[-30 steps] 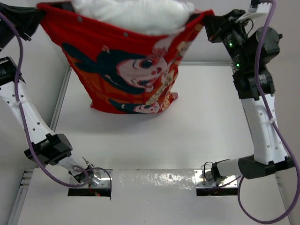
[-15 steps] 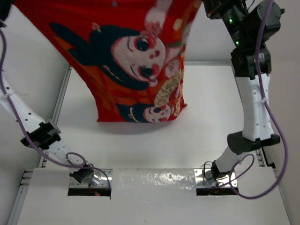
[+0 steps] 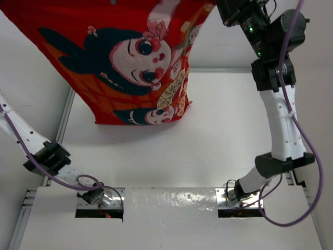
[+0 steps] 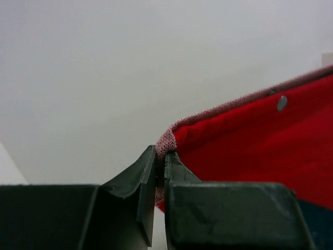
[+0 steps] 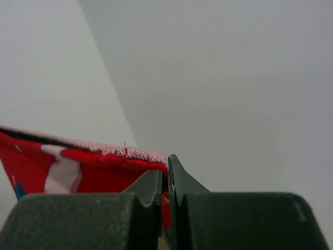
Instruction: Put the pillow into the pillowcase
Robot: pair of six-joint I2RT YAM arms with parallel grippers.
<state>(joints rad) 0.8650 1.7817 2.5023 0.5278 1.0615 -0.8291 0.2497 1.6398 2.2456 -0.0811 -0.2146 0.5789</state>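
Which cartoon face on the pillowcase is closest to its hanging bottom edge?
The small face, printed just above the bottom hem of the pillowcase. The big face is much larger and sits higher, around mid-panel.

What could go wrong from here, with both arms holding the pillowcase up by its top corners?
1. The left pincer and right pincer each pinch only a thin bit of hem, so the hanging pillowcase might slip free and drop on that side.
2. The pillowcase's top edge runs out of the overhead view and no pillow shows, so whether it sits fully inside cannot be checked.
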